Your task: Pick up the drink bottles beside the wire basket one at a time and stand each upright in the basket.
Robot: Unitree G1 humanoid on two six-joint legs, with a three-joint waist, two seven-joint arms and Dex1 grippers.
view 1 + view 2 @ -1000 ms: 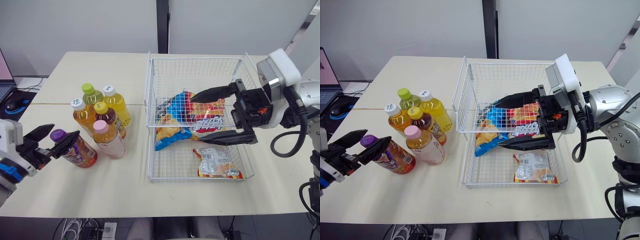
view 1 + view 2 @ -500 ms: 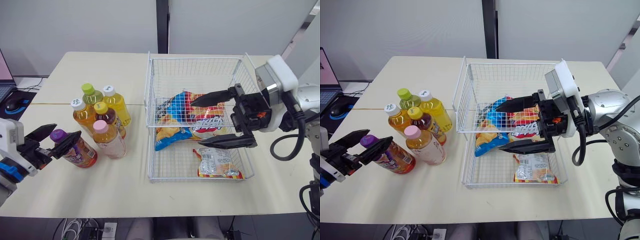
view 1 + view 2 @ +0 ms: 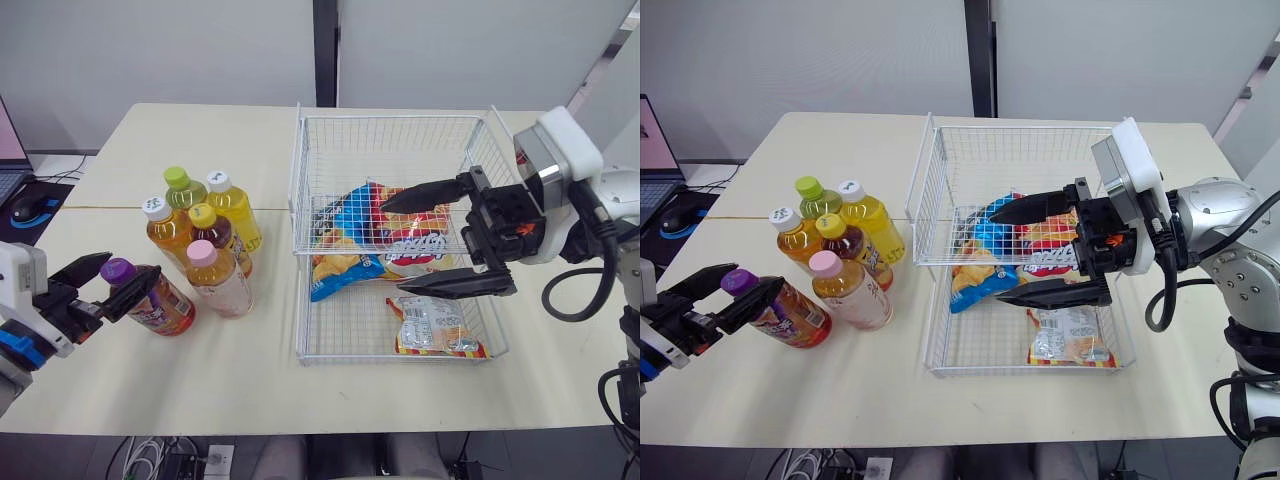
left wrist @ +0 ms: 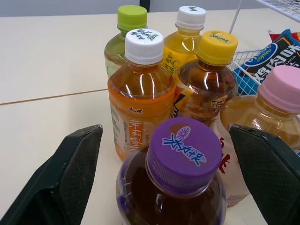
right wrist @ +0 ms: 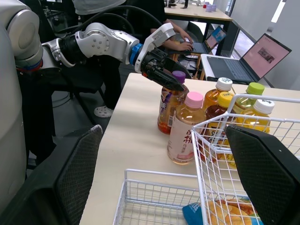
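Beside the wire basket — left gripper is standing wide open, fingers flanking the purple-capped bottle. Right gripper is hanging wide open over the basket.

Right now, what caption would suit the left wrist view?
Open left gripper flanking the purple-capped bottle, five other bottles clustered behind it.

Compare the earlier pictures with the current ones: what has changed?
The right gripper, fingers open, drifted slightly toward the near side of the basket. Nothing was taken or let go. The left gripper stays open around the purple-capped bottle; the other bottles and snack bags have not moved.
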